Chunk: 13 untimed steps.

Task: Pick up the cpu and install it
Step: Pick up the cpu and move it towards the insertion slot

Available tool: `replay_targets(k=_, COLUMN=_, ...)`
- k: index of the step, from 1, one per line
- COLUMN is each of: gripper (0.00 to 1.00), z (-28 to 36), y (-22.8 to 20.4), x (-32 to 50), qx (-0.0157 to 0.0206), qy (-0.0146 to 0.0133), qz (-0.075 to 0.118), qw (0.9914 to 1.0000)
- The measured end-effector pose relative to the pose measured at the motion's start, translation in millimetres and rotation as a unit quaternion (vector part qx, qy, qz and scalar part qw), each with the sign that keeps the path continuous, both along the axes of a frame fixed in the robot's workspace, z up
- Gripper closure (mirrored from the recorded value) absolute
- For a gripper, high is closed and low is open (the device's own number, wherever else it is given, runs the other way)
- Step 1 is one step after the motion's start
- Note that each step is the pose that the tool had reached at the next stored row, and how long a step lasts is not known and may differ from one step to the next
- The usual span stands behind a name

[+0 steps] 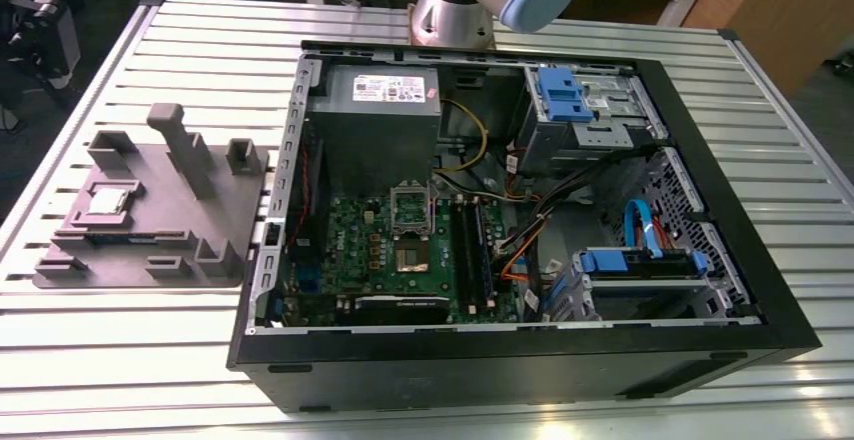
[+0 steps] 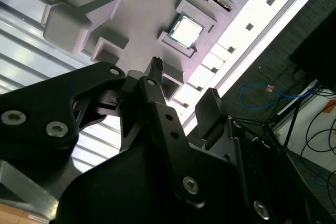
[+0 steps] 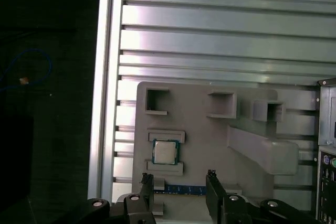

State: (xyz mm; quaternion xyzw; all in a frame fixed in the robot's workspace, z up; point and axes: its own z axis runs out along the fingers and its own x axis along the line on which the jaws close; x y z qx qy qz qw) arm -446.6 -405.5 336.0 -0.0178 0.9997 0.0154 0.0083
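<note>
Two things up front: the jaws are spread apart with nothing between them, both fingertips (image 3: pixel 148 187) hanging in free air. Just out past the tips, and apart from them, the cpu (image 3: pixel 165 152) lies flat with its shiny metal top up, sitting in a shallow framed pocket of the grey plastic plate (image 3: pixel 202 129). It lines up only a little off the middle of the gap, so I'd say the jaws are roughly centred on it. Further out from the jaws, the plate's upright blocks (image 3: pixel 262 153) stand off to one side of the chip, and the plate itself rests on the ribbed aluminium bench (image 3: pixel 210 35). Well away from all that is the open PC case (image 1: pixel 534 355) with the green motherboard (image 1: pixel 387 260) inside. My read: this is the approach bit of the pick-up, install not started. Grabbing something that thin calls for squaring up over it and catching its edges without scraping the pocket walls.
</note>
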Motion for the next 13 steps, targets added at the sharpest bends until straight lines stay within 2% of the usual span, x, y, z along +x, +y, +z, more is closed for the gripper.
replay_targets(k=1, gripper=0.48, z=-2.3, y=0.0, x=0.0, qx=0.0000, qy=0.0000, qz=0.000, qw=1.00000)
replay_targets(k=8, gripper=0.48, z=-2.8, y=-0.1, x=0.0, qx=0.0000, qy=0.0000, qz=0.000, qw=1.00000)
replay_targets(k=13, gripper=0.48, z=-4.7, y=-3.1, x=0.0, qx=0.0000, qy=0.0000, qz=0.000, qw=1.00000)
